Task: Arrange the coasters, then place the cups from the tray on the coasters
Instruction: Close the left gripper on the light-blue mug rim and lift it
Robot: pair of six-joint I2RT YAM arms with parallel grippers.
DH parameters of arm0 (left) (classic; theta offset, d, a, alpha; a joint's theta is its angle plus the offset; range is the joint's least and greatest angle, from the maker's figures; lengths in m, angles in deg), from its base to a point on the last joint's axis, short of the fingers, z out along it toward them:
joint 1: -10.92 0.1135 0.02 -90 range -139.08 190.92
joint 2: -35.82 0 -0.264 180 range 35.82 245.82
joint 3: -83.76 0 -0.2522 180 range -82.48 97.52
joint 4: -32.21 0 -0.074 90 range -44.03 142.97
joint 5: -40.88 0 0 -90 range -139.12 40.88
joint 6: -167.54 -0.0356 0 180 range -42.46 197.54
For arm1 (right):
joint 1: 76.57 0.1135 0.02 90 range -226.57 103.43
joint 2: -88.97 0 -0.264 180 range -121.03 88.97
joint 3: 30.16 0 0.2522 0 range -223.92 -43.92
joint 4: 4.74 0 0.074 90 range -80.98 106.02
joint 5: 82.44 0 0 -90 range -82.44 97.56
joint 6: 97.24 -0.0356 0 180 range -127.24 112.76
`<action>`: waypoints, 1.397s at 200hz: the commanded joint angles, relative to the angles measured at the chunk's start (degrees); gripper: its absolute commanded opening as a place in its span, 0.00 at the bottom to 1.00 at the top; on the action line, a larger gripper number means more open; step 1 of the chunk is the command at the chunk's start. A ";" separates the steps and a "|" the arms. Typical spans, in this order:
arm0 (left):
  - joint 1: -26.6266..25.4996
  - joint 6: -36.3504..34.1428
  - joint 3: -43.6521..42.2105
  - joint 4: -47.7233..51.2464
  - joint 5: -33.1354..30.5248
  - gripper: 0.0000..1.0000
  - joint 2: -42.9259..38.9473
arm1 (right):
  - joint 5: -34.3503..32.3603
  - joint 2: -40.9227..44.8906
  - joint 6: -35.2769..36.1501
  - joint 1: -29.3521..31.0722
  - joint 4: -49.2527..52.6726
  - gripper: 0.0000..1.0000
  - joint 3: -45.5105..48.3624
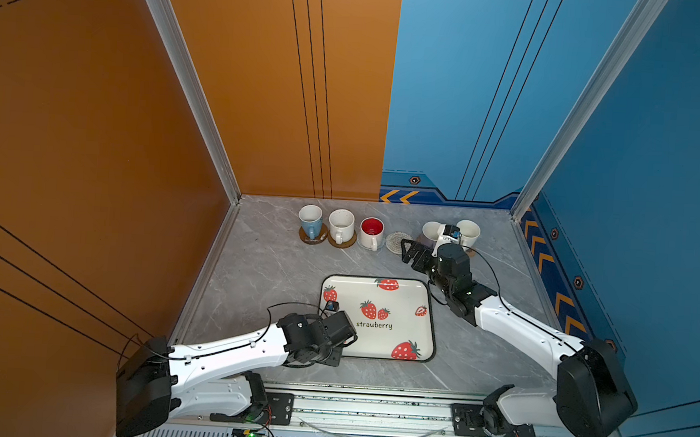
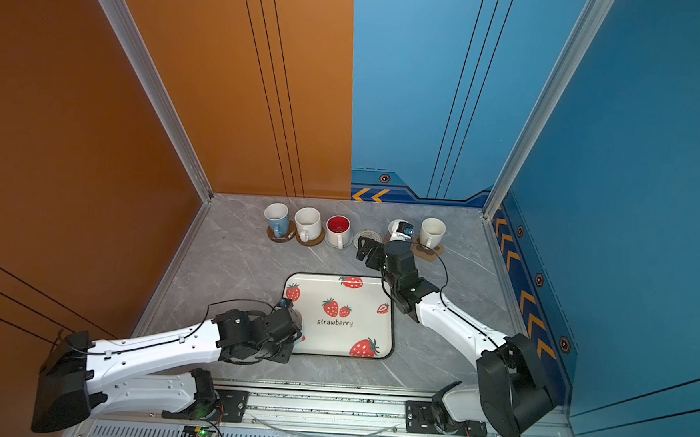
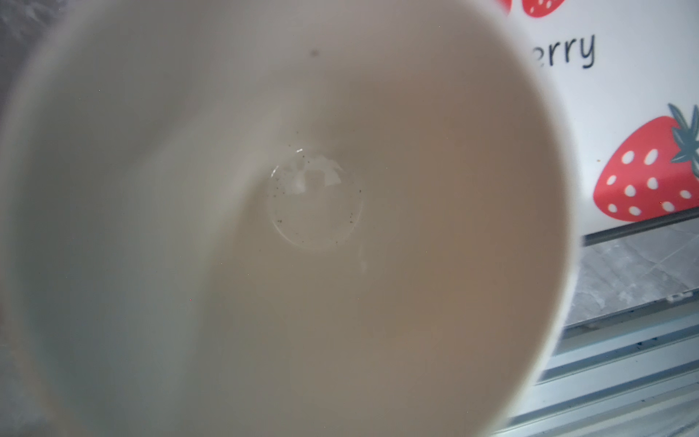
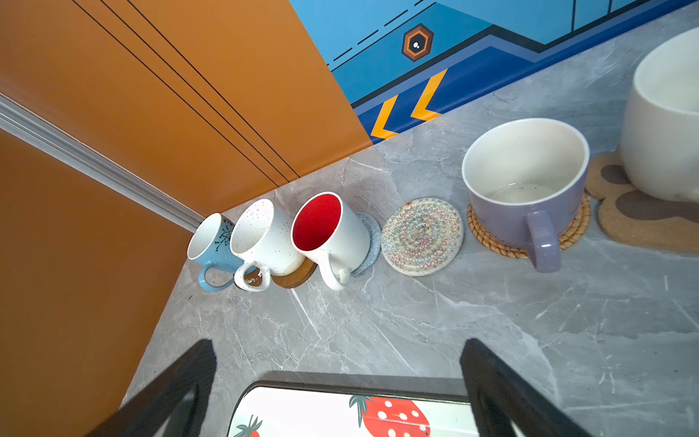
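A: On the tray (image 1: 412,327), last cup (image 3: 314,227) at near-left corner, under left gripper (image 1: 339,331). Jaws hidden, can't tell the grip.
B: Confirm hold, lift straight up, centre it on the bare woven coaster (image 4: 421,236) between red-lined cup (image 4: 321,223) and lavender cup (image 4: 525,212). Right gripper (image 4: 338,342) gapes wide, empty.

The left arm (image 1: 228,349) reaches forward, wrist bent down; the left gripper (image 1: 339,331) points downward, jaws hidden. The right arm (image 1: 521,325) stretches farther forward, right gripper (image 4: 336,342) spread wide, holding nothing.
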 commanded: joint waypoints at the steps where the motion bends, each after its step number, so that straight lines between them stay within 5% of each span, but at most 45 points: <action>1: 0.53 -0.23 -0.56 -0.49 0.21 0.23 0.78 | 0.52 -0.60 -0.49 -0.36 -1.22 0.99 -0.37; 59: 0.62 -0.41 -0.25 -0.40 0.38 0.00 0.98 | 0.62 -0.73 -0.50 -0.39 -1.14 0.99 -0.42; 279: -1.14 -0.75 4.39 3.28 -2.52 0.00 0.75 | 1.50 -0.87 -0.36 -0.55 -0.98 0.99 -0.46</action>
